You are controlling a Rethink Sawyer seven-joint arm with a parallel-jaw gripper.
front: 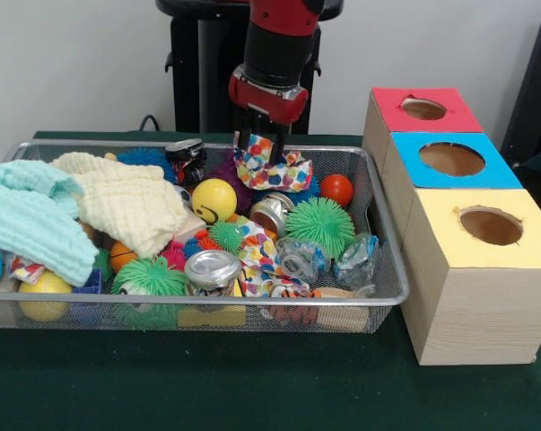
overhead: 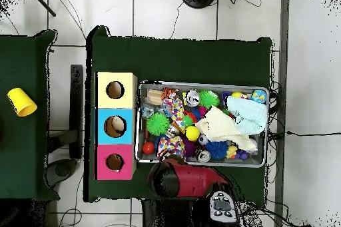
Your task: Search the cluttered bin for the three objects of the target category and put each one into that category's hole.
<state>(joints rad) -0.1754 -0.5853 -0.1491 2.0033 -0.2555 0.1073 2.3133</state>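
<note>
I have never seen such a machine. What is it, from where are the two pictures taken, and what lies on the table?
It is a red and black robot arm; its gripper is down in a wire-mesh basket, at a colourful patterned cloth. Whether it grips the cloth is unclear. One camera faces the robot across the table; the other looks straight down. The basket holds balls, cans, spiky toys and cloths. Beside it stand three wooden boxes with holes: red, blue, yellow.

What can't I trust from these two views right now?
- Gripper fingertips: front view, buried in the patterned cloth; overhead view, covered by the arm. Grasp unconfirmed.
- Wire-mesh basket lower layers: both views, under cloths and balls.
- Box holes' contents: front view, too dark.
</note>
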